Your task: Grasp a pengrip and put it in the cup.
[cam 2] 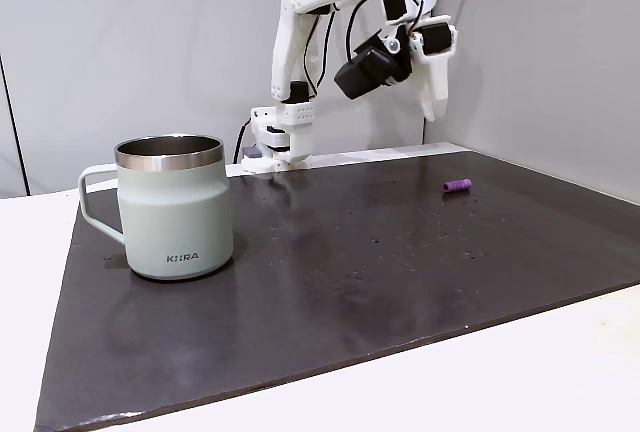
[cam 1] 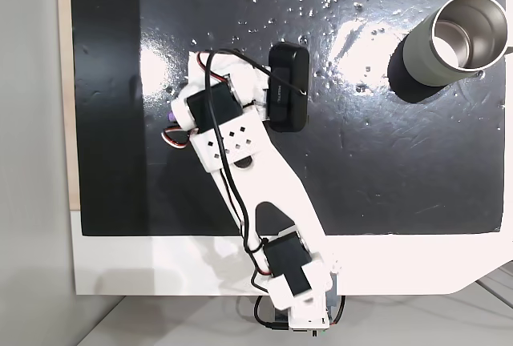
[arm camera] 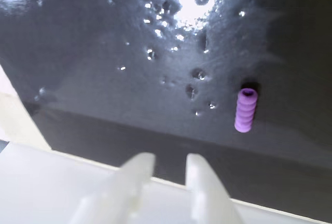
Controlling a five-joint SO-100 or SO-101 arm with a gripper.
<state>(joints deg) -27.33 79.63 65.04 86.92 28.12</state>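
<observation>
White two-finger gripper [arm camera: 165, 163] enters the wrist view from the bottom edge, its plastic fingertips [arm camera: 140, 164] a narrow gap apart with nothing between them. It hangs well above the glossy black mat [arm camera: 104, 68], with no contact with the surface.

In the side-on fixed view, going left to right: the grey-green cylindrical steel cup [cam 2: 175, 207] stands upright on the near left part of the mat [cam 2: 380, 262], its handle pointing left and its shiny inside rim visible. Behind it, at the far edge, the white arm [cam 2: 300, 12] rises from its base, bends over at the top and folds down, so that the gripper [cam 2: 432, 102] points downward, raised high over the far right of the mat. Below it and a little to the right, the tiny light-purple ribbed pengrip [cam 2: 457, 185] lies on its side on the mat, well apart from the cup.

In the top-down fixed view, the arm [cam 1: 264, 194] stretches from the bottom edge up and to the left, and a bit of the pengrip [cam 1: 171, 115] peeks out at the left of the wrist. The cup [cam 1: 457, 38] sits at the top right corner, open side up.

In the wrist view, the pengrip [arm camera: 246, 110] lies to the right of the fingertips and beyond them, its hollow end facing away.
</observation>
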